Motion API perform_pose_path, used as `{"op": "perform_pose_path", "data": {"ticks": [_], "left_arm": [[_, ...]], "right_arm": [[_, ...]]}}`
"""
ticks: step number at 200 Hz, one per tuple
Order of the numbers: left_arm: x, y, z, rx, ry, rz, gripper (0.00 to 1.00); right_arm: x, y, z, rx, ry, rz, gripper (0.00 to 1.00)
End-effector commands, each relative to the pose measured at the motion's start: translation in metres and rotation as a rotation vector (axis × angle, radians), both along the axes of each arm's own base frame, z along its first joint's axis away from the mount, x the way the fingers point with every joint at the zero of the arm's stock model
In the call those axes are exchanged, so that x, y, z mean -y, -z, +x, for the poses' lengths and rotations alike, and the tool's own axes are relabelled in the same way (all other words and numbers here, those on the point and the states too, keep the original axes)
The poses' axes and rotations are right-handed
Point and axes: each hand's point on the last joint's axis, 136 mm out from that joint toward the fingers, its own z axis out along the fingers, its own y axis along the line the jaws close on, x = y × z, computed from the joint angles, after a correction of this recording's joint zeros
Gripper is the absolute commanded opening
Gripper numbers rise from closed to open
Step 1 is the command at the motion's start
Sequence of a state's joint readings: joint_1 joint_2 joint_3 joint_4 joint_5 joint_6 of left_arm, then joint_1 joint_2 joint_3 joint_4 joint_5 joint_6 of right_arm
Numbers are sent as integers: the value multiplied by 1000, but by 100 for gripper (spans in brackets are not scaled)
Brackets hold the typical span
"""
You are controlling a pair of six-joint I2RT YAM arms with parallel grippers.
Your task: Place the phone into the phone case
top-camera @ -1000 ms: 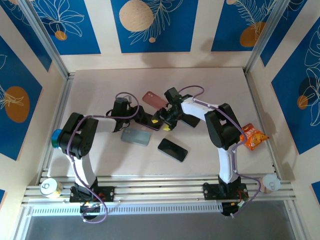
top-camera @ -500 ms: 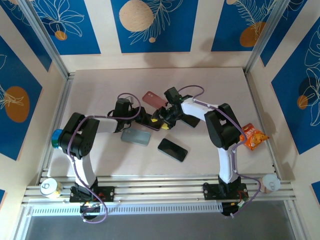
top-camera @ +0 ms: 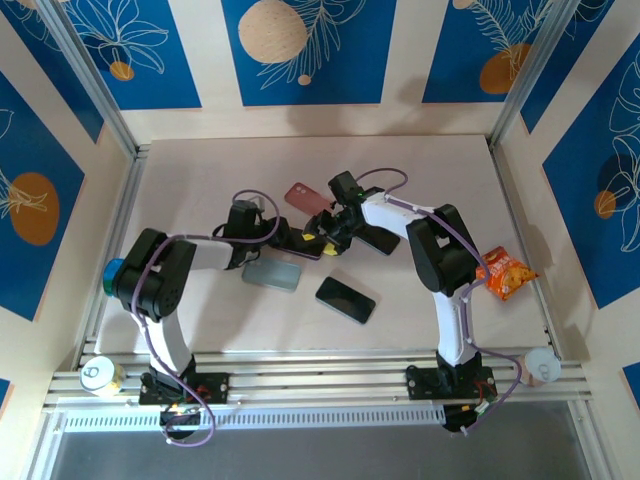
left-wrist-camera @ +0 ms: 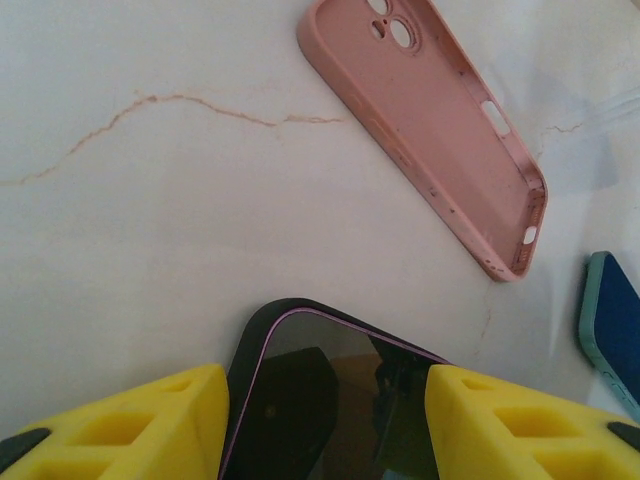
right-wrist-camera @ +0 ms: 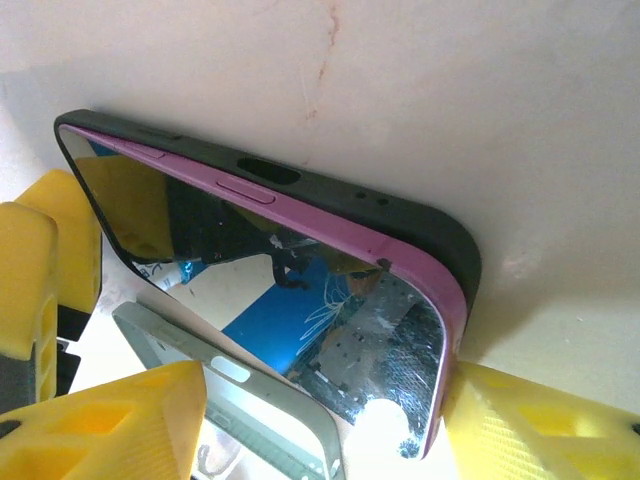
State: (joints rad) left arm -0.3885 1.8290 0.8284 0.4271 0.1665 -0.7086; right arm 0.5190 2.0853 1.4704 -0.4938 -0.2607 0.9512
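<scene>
A phone with a purple edge and a glossy screen sits partly inside a black phone case at mid-table. My left gripper reaches it from the left. In the left wrist view both yellow fingers flank the end of the phone, and the left gripper is part open. My right gripper meets the other end. In the right wrist view the phone tilts up from the case. The right gripper stands open, one finger against the phone's corner.
An empty pink case lies just behind. A grey-green case and a black phone lie in front. A dark slab lies under the right arm. An orange snack packet is at the right, a can at the near left rail.
The right gripper and its end of the phone have edged slightly left and back. The left arm has hardly moved.
</scene>
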Motion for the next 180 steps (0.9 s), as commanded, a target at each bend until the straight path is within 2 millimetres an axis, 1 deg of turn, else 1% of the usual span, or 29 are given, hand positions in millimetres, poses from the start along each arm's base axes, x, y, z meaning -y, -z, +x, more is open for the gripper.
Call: {"op": "perform_pose_path", "data": {"ticks": [1, 30, 62, 73, 87, 97, 104, 110, 114, 124, 129, 134, 150, 180], "left_arm": [[4, 2, -16, -35, 16, -21, 54], [1, 0, -16, -33, 16, 8, 54], [-1, -9, -9, -17, 14, 31, 54], [-2, -11, -8, -14, 13, 40, 54], [-1, -13, -6, -11, 17, 49, 54], [-2, -14, -5, -10, 17, 53, 54], [-2, -14, -4, -11, 17, 56, 54], [-2, -15, -3, -10, 16, 57, 54], [-2, -14, -3, -10, 15, 59, 54], [-2, -15, -2, -10, 15, 60, 54], [-2, -15, -2, -9, 15, 63, 54], [-2, -14, -2, -11, 17, 66, 54], [-3, -14, -1, -11, 16, 74, 54], [-3, -15, 0, -13, 21, 87, 54]], "right_arm": [[-4, -4, 8, 24, -10, 21, 63], [4, -6, 8, 37, -19, 15, 63], [26, -13, 7, 82, -21, -2, 63], [33, -17, 6, 110, -25, -1, 65], [40, -21, 3, 153, -33, 7, 65], [43, -24, 1, 179, -42, 11, 63], [44, -25, -1, 197, -50, 12, 58], [45, -25, -2, 204, -55, 11, 51], [45, -25, -3, 210, -58, 12, 43], [44, -25, -3, 220, -68, 23, 17], [43, -25, -4, 221, -72, 28, 7], [42, -24, -4, 221, -73, 29, 0], [37, -24, -3, 232, -90, 44, 0], [29, -16, -4, 233, -125, 30, 0]]}}
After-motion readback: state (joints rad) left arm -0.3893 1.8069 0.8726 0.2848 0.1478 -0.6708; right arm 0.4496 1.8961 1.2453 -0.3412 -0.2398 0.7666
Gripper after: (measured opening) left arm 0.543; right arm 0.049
